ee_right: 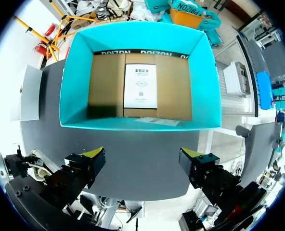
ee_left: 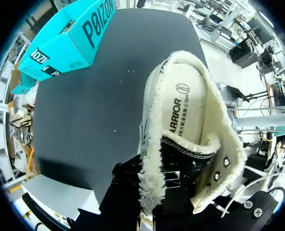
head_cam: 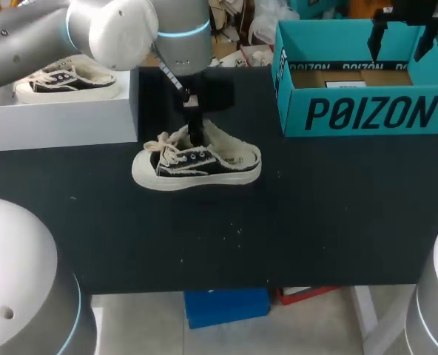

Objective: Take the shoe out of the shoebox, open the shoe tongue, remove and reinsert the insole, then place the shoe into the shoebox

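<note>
The shoe (head_cam: 197,164) showed black canvas with fuzzy, frayed cream trim; its insole (ee_left: 190,115) looked smooth. The shoebox (head_cam: 367,111) was matt teal cardboard, the table (head_cam: 315,222) matt black.

The shoe (head_cam: 197,159) is held above the middle of the bench (head_cam: 300,229), with its toe to the left. The left end effector (head_cam: 194,133) is at its opening. Behind it on the right stands the shoebox (head_cam: 359,111), under the right end effector (ee_right: 142,161). At the back left, a second shoe (head_cam: 67,80) rests on a low box (head_cam: 56,122).
</note>
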Tool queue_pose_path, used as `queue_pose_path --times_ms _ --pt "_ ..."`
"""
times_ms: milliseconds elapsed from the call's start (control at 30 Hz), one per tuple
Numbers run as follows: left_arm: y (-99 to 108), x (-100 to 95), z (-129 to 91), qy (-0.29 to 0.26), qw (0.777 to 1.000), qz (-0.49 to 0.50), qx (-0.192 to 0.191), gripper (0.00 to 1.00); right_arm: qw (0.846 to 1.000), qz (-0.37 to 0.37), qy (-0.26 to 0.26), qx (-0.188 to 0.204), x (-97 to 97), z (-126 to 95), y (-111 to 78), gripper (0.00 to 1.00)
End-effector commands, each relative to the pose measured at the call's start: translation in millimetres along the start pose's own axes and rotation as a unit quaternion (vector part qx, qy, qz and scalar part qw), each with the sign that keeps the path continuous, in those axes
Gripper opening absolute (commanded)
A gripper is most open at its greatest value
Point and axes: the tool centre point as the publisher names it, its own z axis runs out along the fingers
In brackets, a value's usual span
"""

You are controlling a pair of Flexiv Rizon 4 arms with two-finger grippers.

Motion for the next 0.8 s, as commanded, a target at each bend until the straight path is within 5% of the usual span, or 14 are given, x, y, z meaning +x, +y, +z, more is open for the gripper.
queue_pose_path --times_ms 33,367,400,467,800 --pt "-6.3 -10.3 64.3 0.019 1.0 0.012 -0.003 0.0 1.0 0.0 0.0 0.0 0.1 -0.1 0.0 1.0" --pt "-7.4 -6.6 101.8 0.026 0.999 0.029 -0.013 0.0 1.0 0.0 0.0 0.0 0.1 -0.1 0.0 1.0" --pt "-7.2 -4.4 100.5 0.033 0.999 0.029 -0.009 0.17 1.0 0.0 0.0 0.0 0.1 -0.1 0.0 1.0" --pt "-6.7 -0.9 91.8 0.035 0.999 0.032 -0.001 1.0 1.0 0.0 0.0 0.0 0.1 -0.1 0.0 1.0" --pt "1.7 37.9 -2.7 0.021 0.996 0.04 0.073 1.0 1.0 0.0 0.0 0.0 0.1 -0.1 0.0 1.0"
